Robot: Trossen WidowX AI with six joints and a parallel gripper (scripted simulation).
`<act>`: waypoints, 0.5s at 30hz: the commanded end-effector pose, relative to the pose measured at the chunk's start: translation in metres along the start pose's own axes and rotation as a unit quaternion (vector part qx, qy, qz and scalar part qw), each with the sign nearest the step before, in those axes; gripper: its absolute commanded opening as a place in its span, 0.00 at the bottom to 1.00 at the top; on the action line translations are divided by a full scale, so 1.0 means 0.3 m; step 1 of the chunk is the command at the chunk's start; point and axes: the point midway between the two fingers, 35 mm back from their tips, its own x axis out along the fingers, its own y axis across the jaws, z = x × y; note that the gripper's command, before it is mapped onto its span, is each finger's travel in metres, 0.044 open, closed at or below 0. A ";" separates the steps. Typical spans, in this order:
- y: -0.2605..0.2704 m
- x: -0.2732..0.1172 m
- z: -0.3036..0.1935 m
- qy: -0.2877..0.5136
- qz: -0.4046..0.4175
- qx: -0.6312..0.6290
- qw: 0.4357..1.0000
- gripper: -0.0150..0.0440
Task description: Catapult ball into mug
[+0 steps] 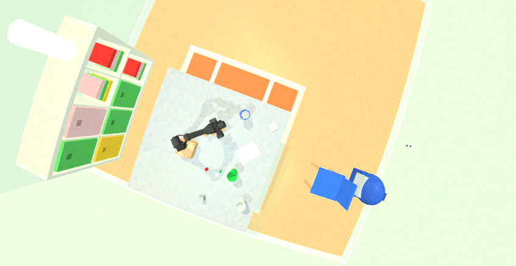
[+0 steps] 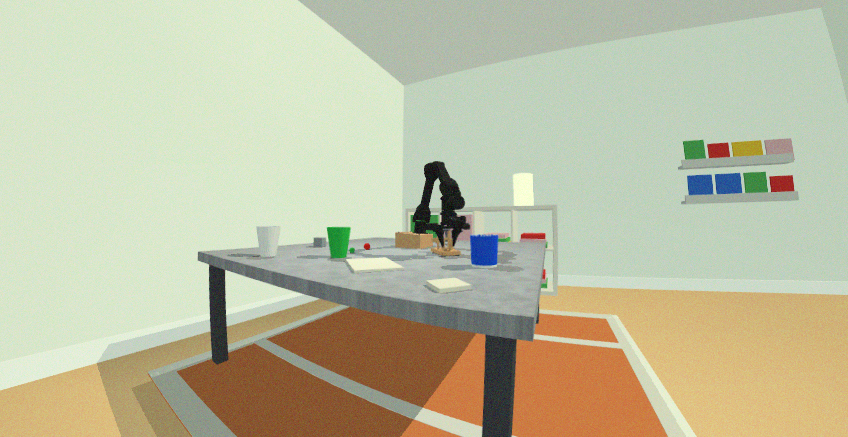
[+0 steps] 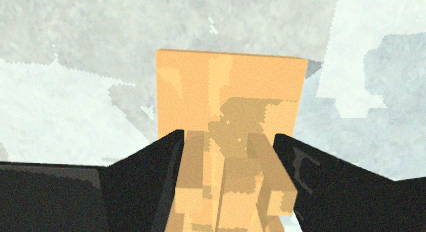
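Note:
The tan wooden catapult (image 2: 446,251) (image 3: 185,94) stands on the table, with its flat base plate toward the top of the wrist view. My gripper (image 3: 229,139) is shut on the catapult, one black finger on each side of its upright frame. In the top view the arm mostly hides the catapult. The blue mug (image 1: 240,114) (image 2: 483,250) stands upright close to the catapult. A red ball (image 1: 206,168) (image 2: 366,246) and a smaller green ball (image 1: 219,171) (image 2: 351,250) lie on the table, away from the gripper. The catapult's cup is not in view.
A green cup (image 1: 232,175) (image 2: 338,242) stands near the balls, and a white cup (image 1: 240,205) (image 2: 267,241) beyond it. A grey block (image 1: 202,198) (image 2: 319,241), a wooden box (image 1: 186,149) (image 2: 413,239), a large white panel (image 1: 248,152) (image 2: 373,264) and a small one (image 1: 272,126) (image 2: 448,284) are on the table.

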 end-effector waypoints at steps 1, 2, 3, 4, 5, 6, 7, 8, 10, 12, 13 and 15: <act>0.000 -0.119 0.007 -0.005 0.000 -0.001 1.000 0.26; 0.000 -0.147 0.005 -0.005 0.000 -0.001 1.000 0.25; 0.000 -0.156 0.004 -0.005 0.000 -0.001 1.000 0.25; 0.000 -0.156 0.004 -0.005 0.000 -0.001 1.000 0.25; 0.000 -0.156 0.004 -0.005 0.000 -0.001 1.000 0.25; 0.000 -0.151 0.008 -0.005 0.000 0.000 1.000 0.25; 0.000 -0.150 0.008 -0.005 0.000 0.000 1.000 0.25; 0.000 -0.147 0.009 -0.005 0.000 0.000 1.000 0.25; 0.000 -0.138 0.009 -0.005 0.000 0.000 1.000 0.25; 0.000 -0.127 0.010 -0.005 0.000 0.000 1.000 0.25; 0.000 -0.122 0.010 -0.005 0.000 0.000 1.000 0.25; 0.000 -0.111 0.011 -0.004 0.000 0.000 1.000 0.25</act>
